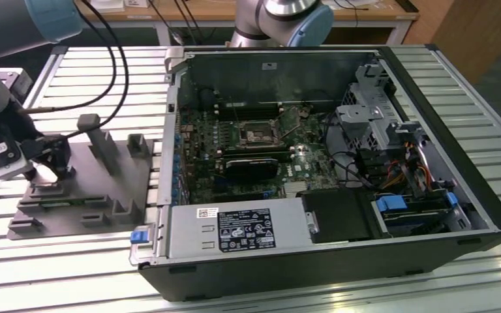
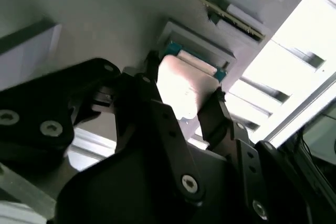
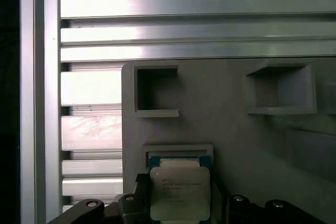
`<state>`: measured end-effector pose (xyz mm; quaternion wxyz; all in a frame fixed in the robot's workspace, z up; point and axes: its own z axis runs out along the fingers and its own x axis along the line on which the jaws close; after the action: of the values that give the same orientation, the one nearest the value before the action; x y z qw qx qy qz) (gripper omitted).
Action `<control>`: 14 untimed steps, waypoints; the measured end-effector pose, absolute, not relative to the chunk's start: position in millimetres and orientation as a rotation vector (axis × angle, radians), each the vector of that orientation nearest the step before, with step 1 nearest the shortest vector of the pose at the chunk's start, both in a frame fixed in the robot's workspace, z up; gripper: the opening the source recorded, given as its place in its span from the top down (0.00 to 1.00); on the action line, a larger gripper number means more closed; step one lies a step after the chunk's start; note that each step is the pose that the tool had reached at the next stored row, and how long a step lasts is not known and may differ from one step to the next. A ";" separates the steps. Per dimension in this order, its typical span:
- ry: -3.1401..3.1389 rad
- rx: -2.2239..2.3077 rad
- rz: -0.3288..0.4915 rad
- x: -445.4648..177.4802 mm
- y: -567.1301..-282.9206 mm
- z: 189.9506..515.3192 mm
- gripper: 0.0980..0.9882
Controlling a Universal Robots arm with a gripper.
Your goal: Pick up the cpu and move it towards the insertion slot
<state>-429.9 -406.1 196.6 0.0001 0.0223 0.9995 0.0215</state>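
While my claw [image 2: 184, 88] grips the cpu [image 3: 180, 192] over the grey fixture [image 1: 85, 202] near the worktop's [image 1: 477, 85] edge, the insertion slot [image 1: 257, 135] lies well apart toward the exterior view's right, inside the case [image 1: 320, 277].

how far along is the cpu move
Done: the gripper looks closed on the cpu, just off its seat in the grey fixture. In hand: the lift. Left: the whole trip to the insertion slot inside the open computer case.
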 end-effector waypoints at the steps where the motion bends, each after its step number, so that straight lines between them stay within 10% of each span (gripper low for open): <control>1: 3.140 0.070 0.068 -429.9 -406.1 198.1 0.50; 14: 3.140 0.070 0.070 -430.0 -406.1 208.2 0.50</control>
<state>-430.0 -406.1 208.2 0.0000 0.0223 0.9995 0.0223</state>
